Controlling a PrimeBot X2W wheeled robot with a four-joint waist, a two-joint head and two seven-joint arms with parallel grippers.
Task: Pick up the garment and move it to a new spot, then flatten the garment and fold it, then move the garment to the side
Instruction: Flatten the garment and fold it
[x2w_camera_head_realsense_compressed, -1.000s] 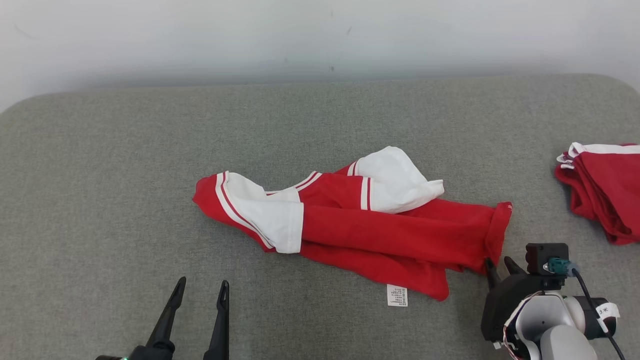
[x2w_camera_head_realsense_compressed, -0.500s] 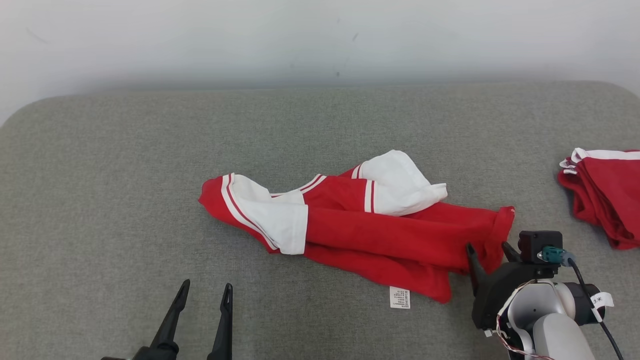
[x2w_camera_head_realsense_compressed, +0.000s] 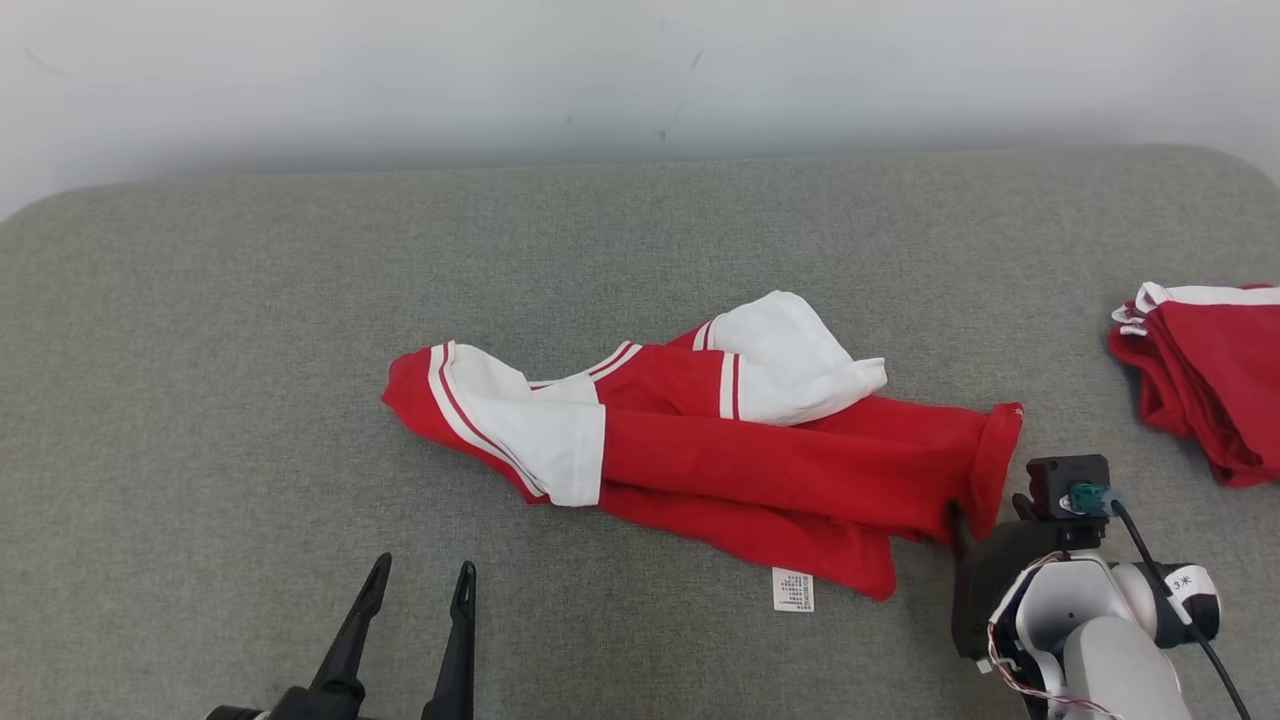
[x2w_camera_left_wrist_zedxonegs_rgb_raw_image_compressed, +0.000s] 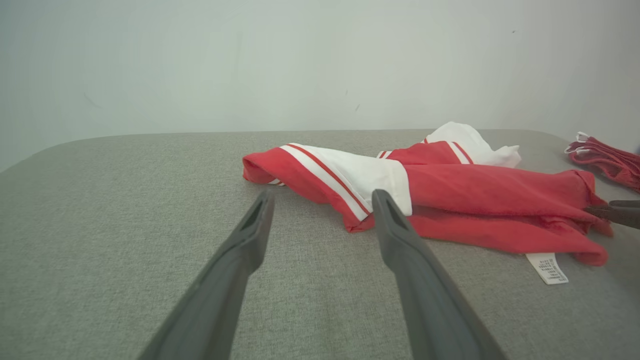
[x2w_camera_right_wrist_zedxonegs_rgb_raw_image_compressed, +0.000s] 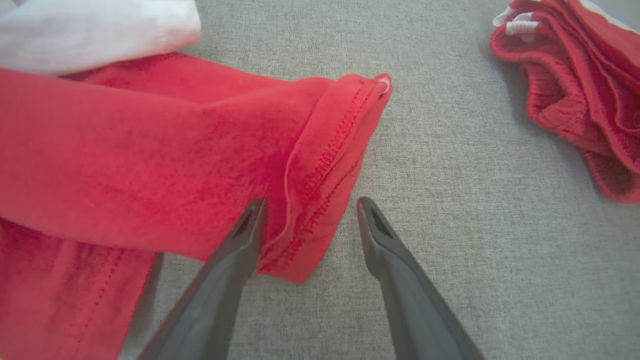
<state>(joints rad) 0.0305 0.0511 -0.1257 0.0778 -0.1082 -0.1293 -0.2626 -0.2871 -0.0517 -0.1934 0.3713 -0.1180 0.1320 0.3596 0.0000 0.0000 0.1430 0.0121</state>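
right pincer wide astride hem of garment

Head view looks down across the grey surface toward the wall. Left wrist view skims low along it; right wrist view sits close over the garment, which all share.

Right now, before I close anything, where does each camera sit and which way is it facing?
Head view: high on the robot, looking forward and down on the grey surface, garment mid-frame; left pincer lower left, right pincer and pale forearm lower right.
Left wrist view: low, along the open left pincer toward the garment's striped end and the wall.
Right wrist view: close above the garment's red hem, which sits between the open right pincer's jaws.
Shared: all three show the garment and the red pile.
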